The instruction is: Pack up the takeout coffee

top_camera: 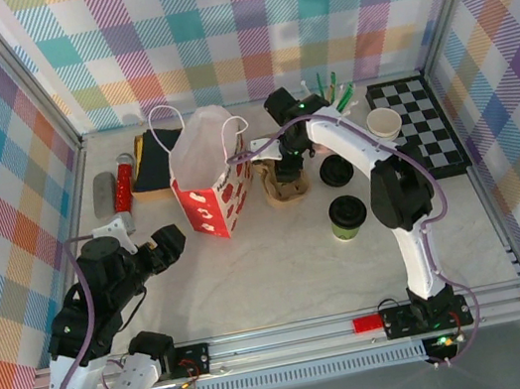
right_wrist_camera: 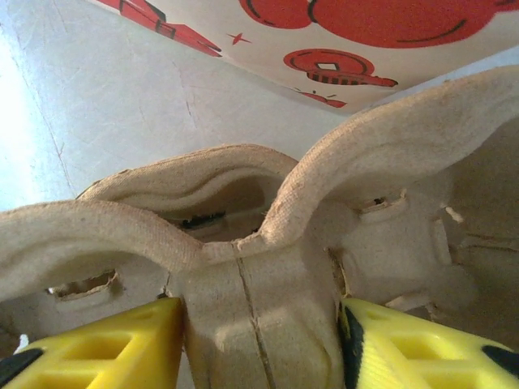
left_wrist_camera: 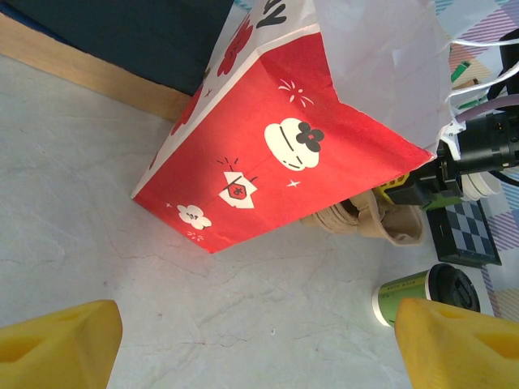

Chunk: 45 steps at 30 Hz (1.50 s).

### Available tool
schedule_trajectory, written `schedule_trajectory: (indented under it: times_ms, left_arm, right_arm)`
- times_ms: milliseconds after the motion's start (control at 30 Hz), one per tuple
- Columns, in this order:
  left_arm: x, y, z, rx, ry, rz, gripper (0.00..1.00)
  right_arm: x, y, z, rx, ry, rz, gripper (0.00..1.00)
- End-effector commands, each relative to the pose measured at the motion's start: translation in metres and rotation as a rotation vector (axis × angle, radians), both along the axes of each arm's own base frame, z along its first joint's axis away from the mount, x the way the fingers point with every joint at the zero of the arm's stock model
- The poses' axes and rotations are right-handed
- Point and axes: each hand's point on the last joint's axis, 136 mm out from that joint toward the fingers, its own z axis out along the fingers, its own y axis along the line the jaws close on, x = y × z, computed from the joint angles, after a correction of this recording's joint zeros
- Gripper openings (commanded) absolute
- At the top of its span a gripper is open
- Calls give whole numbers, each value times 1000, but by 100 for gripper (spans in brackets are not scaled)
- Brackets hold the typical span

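Toward the far edge of the table [top_camera: 286,286], a little right of centre, the right gripper [right_wrist_camera: 261,344] straddles the middle ridge of the carrier [top_camera: 287,190]. Its yellow pads [right_wrist_camera: 105,348] press against either side, and the jaws are narrowed onto the moulded pulp. That ridge looks like the stiffest handhold (the thin cup wells beside it would likely buckle), so I judge the grip is meant to move the carrier whole.

Just left of the carrier, touching or nearly so, stands the red bag [top_camera: 208,198], mouth up and open, placed to take things from above. To the carrier's right, near but apart, the coffee [top_camera: 347,219] stands upright with its black lid on and green band showing. It sits in no well and no gripper touches it. Just behind it is a second black lid [top_camera: 337,171]; whether a cup is under it I cannot tell. Toward the far right corner are a lidless cup [top_camera: 384,122] and a checkerboard [top_camera: 423,120].

Near the left edge, the left gripper [left_wrist_camera: 259,336] hangs high with jaws wide and nothing between them. It faces the bag's base, probably to steady it. The coffee has yet to enter carrier or bag.
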Motion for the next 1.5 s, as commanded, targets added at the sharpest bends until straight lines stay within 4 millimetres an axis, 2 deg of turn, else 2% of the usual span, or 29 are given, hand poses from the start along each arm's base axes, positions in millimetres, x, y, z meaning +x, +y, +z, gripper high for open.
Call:
schedule_trajectory:
  times_ms: [0, 167, 333, 433, 567, 867, 1033, 1133, 1300, 1467]
  left_arm:
    - [1, 5, 4, 17, -19, 13, 87]
    - [-1, 6, 7, 22, -26, 16, 87]
    - [-2, 7, 9, 19, -30, 17, 87]
    - [-3, 8, 13, 24, -37, 19, 87]
    - [-5, 13, 28, 59, -62, 27, 87]
    - [8, 15, 63, 113, -85, 31, 87]
    - [32, 9, 82, 159, -79, 17, 88]
    - [56, 4, 88, 198, -49, 13, 89]
    - [106, 2, 81, 313, 35, 38, 88]
    - [151, 4, 74, 407, 91, 40, 85]
  right_arm:
    - [-6, 8, 5, 8, -8, 29, 45]
    - [-6, 8, 11, 6, -27, 21, 37]
    - [-7, 7, 25, 16, -53, 4, 37]
    - [-9, 4, 39, 21, -83, -13, 37]
    - [-8, -3, 64, 18, -160, -72, 36]
    - [-43, -12, 111, 92, -172, -197, 36]
    - [-66, -17, 140, 168, -164, -320, 35]
    - [-79, -24, 159, 214, -170, -379, 33]
    - [-107, -23, 178, 269, -155, -395, 33]
    - [-116, -27, 197, 316, -182, -455, 31]
